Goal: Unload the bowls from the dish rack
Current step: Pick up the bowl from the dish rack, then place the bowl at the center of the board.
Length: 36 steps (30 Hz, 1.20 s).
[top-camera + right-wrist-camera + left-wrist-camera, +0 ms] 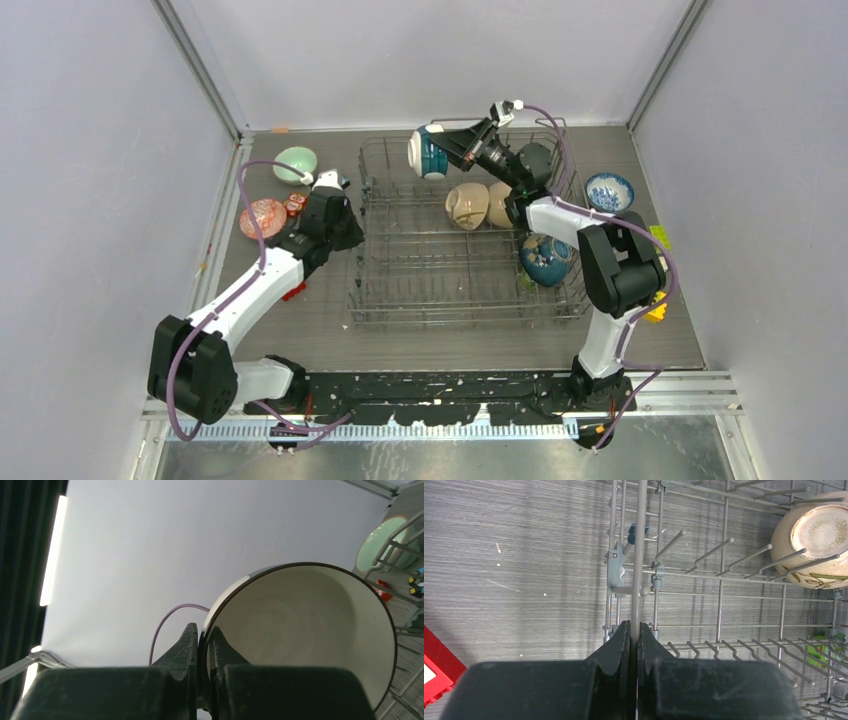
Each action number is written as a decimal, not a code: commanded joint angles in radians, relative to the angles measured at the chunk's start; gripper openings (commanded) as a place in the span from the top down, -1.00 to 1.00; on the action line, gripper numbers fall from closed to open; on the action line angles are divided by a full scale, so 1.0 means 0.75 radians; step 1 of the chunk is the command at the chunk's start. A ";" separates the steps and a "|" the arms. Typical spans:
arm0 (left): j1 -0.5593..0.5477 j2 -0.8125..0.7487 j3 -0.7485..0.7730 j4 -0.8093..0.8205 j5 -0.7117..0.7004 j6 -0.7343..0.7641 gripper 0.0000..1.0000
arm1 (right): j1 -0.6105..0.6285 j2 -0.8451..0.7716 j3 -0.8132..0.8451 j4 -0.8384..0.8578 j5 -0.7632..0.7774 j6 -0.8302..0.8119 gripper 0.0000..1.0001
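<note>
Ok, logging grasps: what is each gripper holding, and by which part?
The right gripper pinches the teal-white bowl by its rim; the left gripper clamps a dish rack side wire.

The top external camera looked down from above and behind the arm bases [440, 398] over the whole table [300, 335] and dish rack [440, 272]. The left wrist camera sat close behind the left end effector [634, 628], facing down onto rack wires; the tan bowl [819, 540] ahead-right of it showed in both views. The right wrist camera, behind the right end effector [204, 632], faced the wall [150, 555] past the white-teal bowl [300, 640].
</note>
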 commanded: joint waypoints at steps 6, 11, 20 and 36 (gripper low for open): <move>0.019 -0.101 0.043 -0.318 -0.070 -0.076 0.92 | 0.053 -0.440 0.027 -0.482 -0.026 -0.500 0.98; 0.020 -0.234 0.062 -0.362 -0.036 -0.048 0.26 | 0.127 -0.630 0.094 -1.038 0.053 -0.915 0.98; 0.020 -0.388 0.110 -0.404 0.091 -0.048 -0.39 | 0.307 -0.796 0.260 -1.712 0.269 -1.396 0.98; 0.020 -0.641 0.116 -0.266 0.155 0.028 -0.58 | 0.811 -1.094 0.239 -2.273 1.023 -1.997 0.98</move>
